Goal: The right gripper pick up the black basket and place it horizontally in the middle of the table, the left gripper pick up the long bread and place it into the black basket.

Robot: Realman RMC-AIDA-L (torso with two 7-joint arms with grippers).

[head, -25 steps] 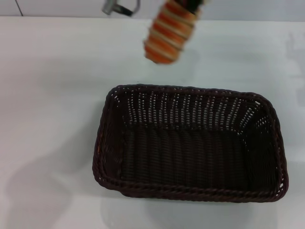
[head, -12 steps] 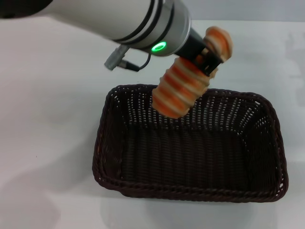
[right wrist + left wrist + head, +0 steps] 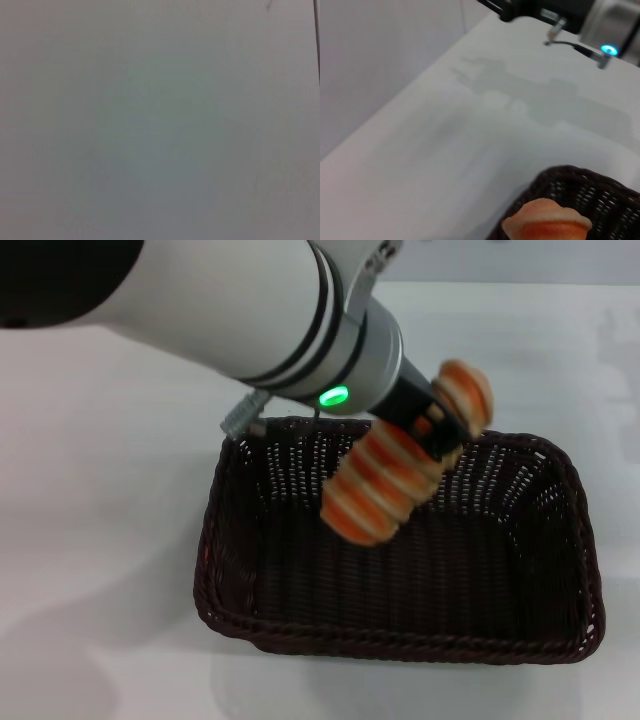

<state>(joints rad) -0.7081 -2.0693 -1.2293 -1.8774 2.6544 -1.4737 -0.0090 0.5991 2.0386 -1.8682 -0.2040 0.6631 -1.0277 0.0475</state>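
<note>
The black basket (image 3: 400, 640) lies lengthwise across the middle of the white table (image 3: 100, 490). My left gripper (image 3: 432, 430), on the green-lit arm, is shut on the long bread (image 3: 385, 485) and holds it tilted over the basket's far side, one end hanging down inside. In the left wrist view the bread's end (image 3: 547, 225) shows at the basket's rim (image 3: 570, 177). My right arm, with its blue light (image 3: 608, 49), is parked far off across the table; its black gripper shows at the top edge.
The right wrist view shows only a plain grey surface. White table lies open all around the basket.
My left arm has swung in from the far edge toward me and lowered. The bread went from above the table behind the basket to over the basket's inside.
</note>
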